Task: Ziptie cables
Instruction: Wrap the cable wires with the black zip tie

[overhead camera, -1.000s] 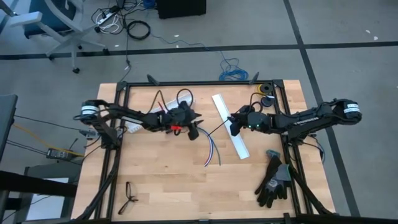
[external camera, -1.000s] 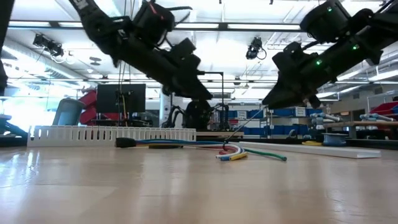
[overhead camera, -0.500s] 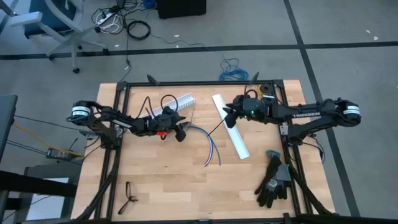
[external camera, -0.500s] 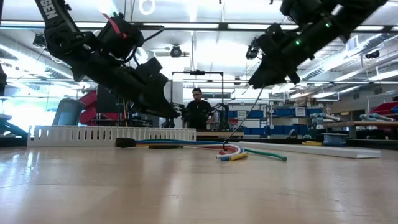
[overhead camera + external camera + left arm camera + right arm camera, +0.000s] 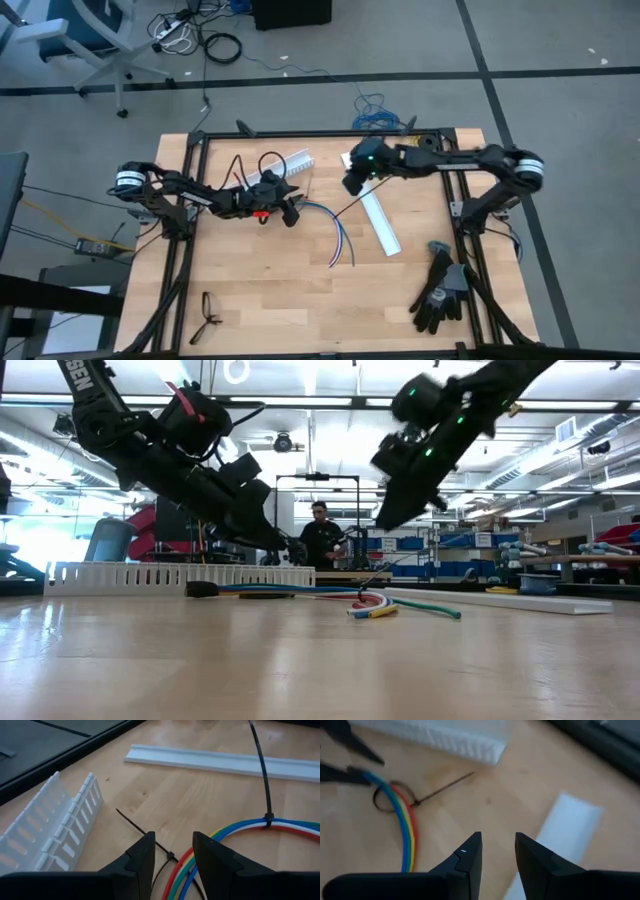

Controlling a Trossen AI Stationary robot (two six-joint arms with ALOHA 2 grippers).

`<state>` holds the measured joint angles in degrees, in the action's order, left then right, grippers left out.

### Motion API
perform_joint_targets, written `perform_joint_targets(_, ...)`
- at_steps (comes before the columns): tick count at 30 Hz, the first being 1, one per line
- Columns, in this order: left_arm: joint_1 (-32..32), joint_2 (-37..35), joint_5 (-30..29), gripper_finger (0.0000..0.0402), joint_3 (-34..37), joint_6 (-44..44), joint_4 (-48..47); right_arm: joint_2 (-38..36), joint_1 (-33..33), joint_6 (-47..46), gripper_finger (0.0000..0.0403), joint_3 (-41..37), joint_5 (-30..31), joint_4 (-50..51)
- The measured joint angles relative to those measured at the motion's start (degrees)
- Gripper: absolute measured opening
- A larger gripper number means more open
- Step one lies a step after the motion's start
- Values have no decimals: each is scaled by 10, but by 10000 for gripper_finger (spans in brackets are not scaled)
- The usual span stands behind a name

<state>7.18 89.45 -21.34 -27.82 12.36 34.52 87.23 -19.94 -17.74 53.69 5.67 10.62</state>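
The cables (image 5: pixel 335 235), coloured wires, lie curved on the wooden table (image 5: pixel 260 290), with a black zip tie (image 5: pixel 268 816) looped around them. The tie's thin tail (image 5: pixel 350 204) slants up free (image 5: pixel 385 572). A second black tie (image 5: pixel 170 856) lies by the wires just ahead of my left gripper (image 5: pixel 293 214). That gripper hovers open above the cables' left end (image 5: pixel 173 855), clear of the table (image 5: pixel 288 547). My right gripper (image 5: pixel 350 185) hangs open, high over the table's far middle (image 5: pixel 383 522), with nothing between its fingers (image 5: pixel 498 852).
A white slotted channel (image 5: pixel 283 165) lies at the far left of centre, and a plain white channel piece (image 5: pixel 378 215) under my right arm. Black gloves (image 5: pixel 440 290) sit at the near right, a small black item (image 5: pixel 208 315) at the near left. A person (image 5: pixel 320 540) stands behind the table.
My left gripper drew back toward the table's left edge and sank a little, then kept still. My right gripper rose and swung toward the far edge and the left. The zip tie's tail, which reached up to its fingers before, now stands free below it.
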Motion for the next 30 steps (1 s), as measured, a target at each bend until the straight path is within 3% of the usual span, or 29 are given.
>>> perform_joint_targets(14, 0, 0, 2, 142, 0, 14, -30, 149, 11, -38, 102, 0, -139, -182)
perform_joint_targets(24, 3, 1, 5, 142, -3, 25, -61, 159, 16, -38, 102, 0, -143, -217)
perform_joint_targets(30, 6, 17, 13, 142, -41, 27, -81, 158, 16, -38, 103, 0, -147, -211)
